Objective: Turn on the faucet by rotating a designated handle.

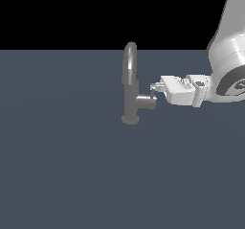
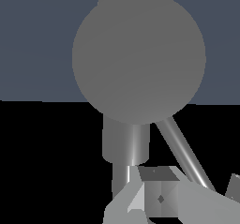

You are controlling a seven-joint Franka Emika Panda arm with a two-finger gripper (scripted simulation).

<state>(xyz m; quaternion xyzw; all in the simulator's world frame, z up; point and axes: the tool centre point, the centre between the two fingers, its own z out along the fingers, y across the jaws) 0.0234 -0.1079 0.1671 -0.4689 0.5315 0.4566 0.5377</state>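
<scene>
The faucet (image 1: 130,86) stood upright on a dark slate table (image 1: 62,166), its handle (image 1: 146,101) jutting horizontally toward the gripper (image 1: 153,90); finger spacing unclear.

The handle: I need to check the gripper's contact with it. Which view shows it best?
The exterior view: the handle sticks sideways from the faucet, gripper at its tip. The wrist view shows it end-on.

Dull grey metallic faucet (image 1: 130,84) with matching grey handle (image 1: 146,101), pale highlights streaking its spout. Glossy white arm (image 1: 228,46) and white gripper (image 1: 154,89) with small dark markings. Plain slate-blue desk (image 1: 72,166), unpatterned. Solid black backdrop above.
</scene>
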